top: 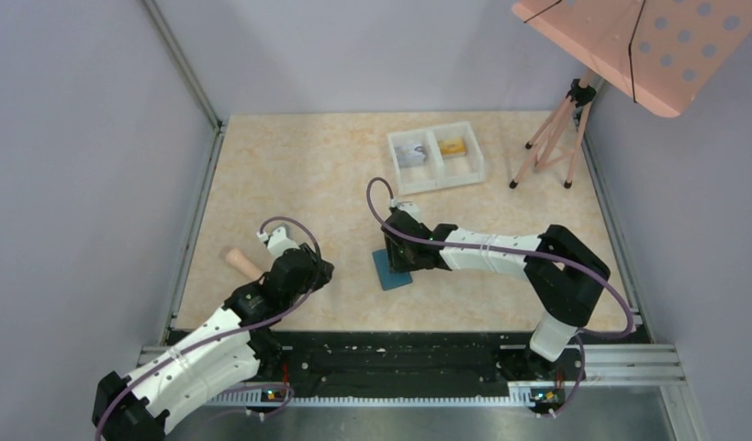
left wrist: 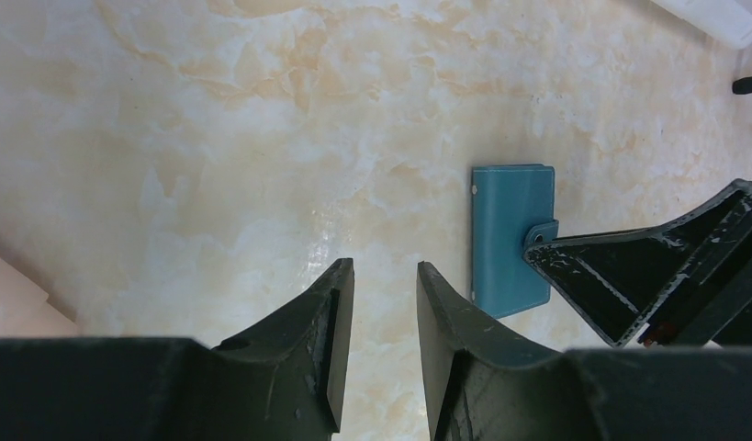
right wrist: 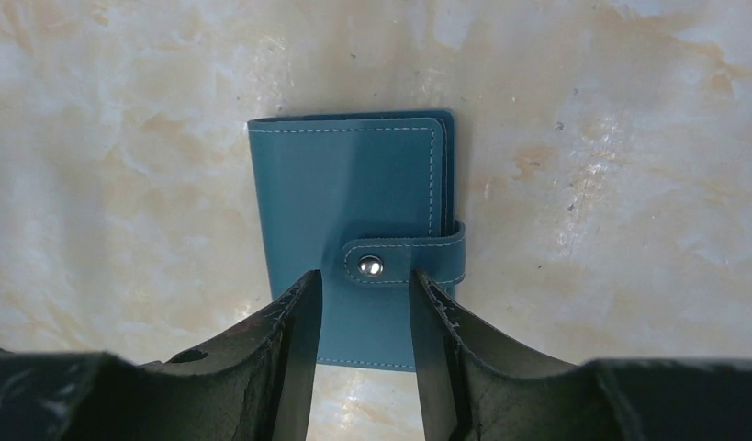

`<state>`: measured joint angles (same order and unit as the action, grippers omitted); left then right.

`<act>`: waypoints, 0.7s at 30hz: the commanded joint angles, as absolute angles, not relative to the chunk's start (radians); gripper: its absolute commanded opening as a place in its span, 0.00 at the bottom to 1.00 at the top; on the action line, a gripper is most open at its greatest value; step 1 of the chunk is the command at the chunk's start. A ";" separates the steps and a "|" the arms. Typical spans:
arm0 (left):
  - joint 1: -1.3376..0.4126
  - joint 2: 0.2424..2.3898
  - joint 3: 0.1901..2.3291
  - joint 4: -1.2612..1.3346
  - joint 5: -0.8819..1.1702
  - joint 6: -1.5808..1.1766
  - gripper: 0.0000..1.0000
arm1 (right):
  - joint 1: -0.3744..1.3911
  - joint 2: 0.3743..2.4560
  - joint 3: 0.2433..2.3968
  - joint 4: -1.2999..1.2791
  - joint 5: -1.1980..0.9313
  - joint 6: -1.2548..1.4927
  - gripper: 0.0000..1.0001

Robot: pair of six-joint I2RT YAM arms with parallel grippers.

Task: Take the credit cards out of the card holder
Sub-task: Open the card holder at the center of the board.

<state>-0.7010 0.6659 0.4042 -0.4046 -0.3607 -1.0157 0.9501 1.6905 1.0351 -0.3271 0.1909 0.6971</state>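
My right gripper [right wrist: 364, 280] points down over the card holder [right wrist: 353, 184], and its two fingers are a little way apart, one on each side of the small snap tab. I cannot tell if they touch the tab. My right arm goes up from its base at the near right, bends, and lies low across the table to the middle. The card holder is blue, shut and snapped, and lies flat on the table near the middle. My left gripper [left wrist: 383, 266] hangs over bare table just left of the card holder, with a small gap between its fingers and nothing in it. My left arm leans in from the near left. At the far side sits a white tray [top: 441, 184] with two boxes. A greyish card [top: 410, 156] lies in the left box and an orange card [top: 452, 146] in the right box.
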 commanded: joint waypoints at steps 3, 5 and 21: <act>-0.698 0.688 0.399 -0.370 -0.347 -1.035 0.37 | 0.967 1.753 1.085 -0.356 0.219 0.680 0.38; -0.698 0.697 0.396 -0.360 -0.330 -1.047 0.37 | 0.966 1.761 1.076 -0.360 0.229 0.687 0.35; -0.698 0.790 0.354 -0.235 -0.243 -1.060 0.37 | 0.967 1.660 1.004 -0.295 0.237 0.676 0.00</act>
